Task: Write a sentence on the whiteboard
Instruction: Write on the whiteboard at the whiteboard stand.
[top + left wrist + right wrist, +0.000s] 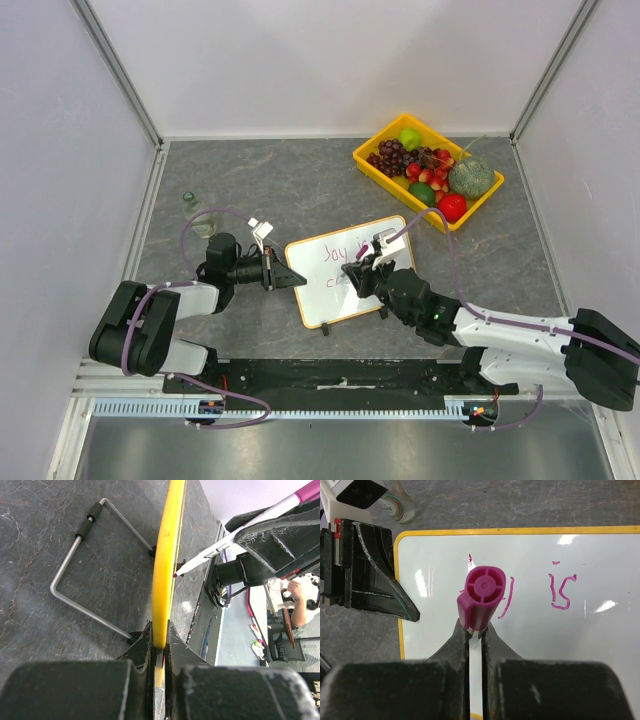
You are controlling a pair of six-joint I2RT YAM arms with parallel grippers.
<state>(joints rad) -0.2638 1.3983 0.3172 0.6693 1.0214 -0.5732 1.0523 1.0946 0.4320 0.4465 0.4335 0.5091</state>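
My right gripper (475, 630) was clenched on the magenta-capped white plastic marker (482, 597) over the glossy yellow-framed white whiteboard (600, 655), my left gripper (159, 647) pinched its edge on the grey table (250, 180), and excess tip pressure could have skewed the board, smearing the unfinished pinkish-red sentence (561, 592).

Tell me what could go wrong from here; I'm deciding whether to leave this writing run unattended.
The left gripper pinches only the thin edge of the whiteboard, so marker pressure might twist or slide the board and skew the strokes. The right gripper holds the marker between narrow fingertips; it may tilt in that grip. The written sentence could smear if the gripper brushes it.
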